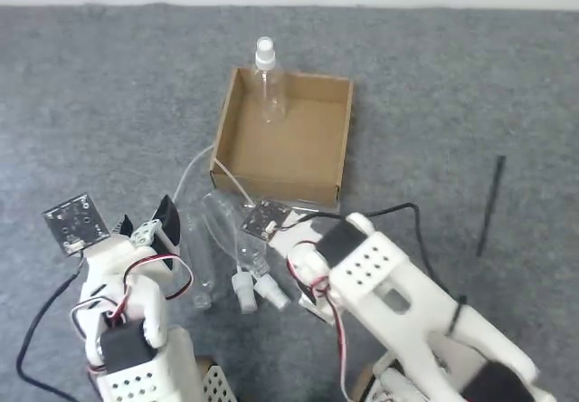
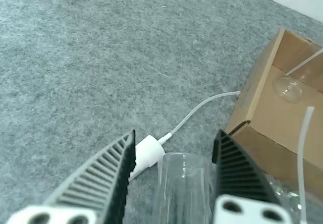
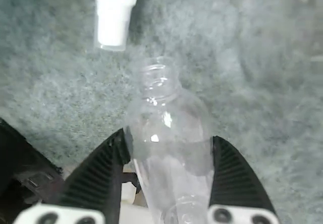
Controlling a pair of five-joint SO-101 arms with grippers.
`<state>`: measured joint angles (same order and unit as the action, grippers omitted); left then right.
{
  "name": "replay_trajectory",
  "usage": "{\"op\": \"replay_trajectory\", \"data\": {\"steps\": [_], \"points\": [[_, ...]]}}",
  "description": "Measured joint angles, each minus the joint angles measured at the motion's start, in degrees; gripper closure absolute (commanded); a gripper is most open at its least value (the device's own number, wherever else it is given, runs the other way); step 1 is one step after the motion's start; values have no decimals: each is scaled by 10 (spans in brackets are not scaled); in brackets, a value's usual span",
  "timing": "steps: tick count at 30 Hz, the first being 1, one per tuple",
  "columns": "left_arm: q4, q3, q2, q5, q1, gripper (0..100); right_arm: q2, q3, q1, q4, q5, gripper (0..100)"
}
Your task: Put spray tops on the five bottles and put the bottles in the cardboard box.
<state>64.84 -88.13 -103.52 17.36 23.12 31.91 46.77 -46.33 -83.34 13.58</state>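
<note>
A cardboard box [image 1: 336, 139] sits mid-table, and one clear bottle with a white spray top [image 1: 269, 81] stands against its back wall. Several clear bottles [image 1: 222, 225] lie on the carpet in front of the box, with loose white tops [image 1: 246, 291] beside them. My left gripper [image 2: 174, 146] is open, its fingers on either side of a lying bottle [image 2: 184, 188]. A loose white spray top [image 2: 148, 152] with a long tube is beside that bottle. My right gripper [image 3: 168, 135] is shut on an uncapped bottle [image 3: 164, 98], whose neck points toward white spray tops [image 3: 113, 12].
A thin black stick [image 1: 489, 207] lies on the carpet at the right. A black cable [image 1: 418, 230] runs beside the right arm [image 1: 389, 284]. Grey carpet [image 1: 109, 103] stretches open to the left of the box and behind it.
</note>
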Motion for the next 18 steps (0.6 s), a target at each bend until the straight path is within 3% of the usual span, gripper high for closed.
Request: {"op": "replay_trajectory", "data": {"steps": [6,10,18], "points": [[0,4,0,-1,0,765,149,0,3,-29,-2,880],[0,22,0,-1,0,769,229,0,41,-30,-2,880],[0,68,0,-1,0,971,337,0,137,-31,-2,880]]}}
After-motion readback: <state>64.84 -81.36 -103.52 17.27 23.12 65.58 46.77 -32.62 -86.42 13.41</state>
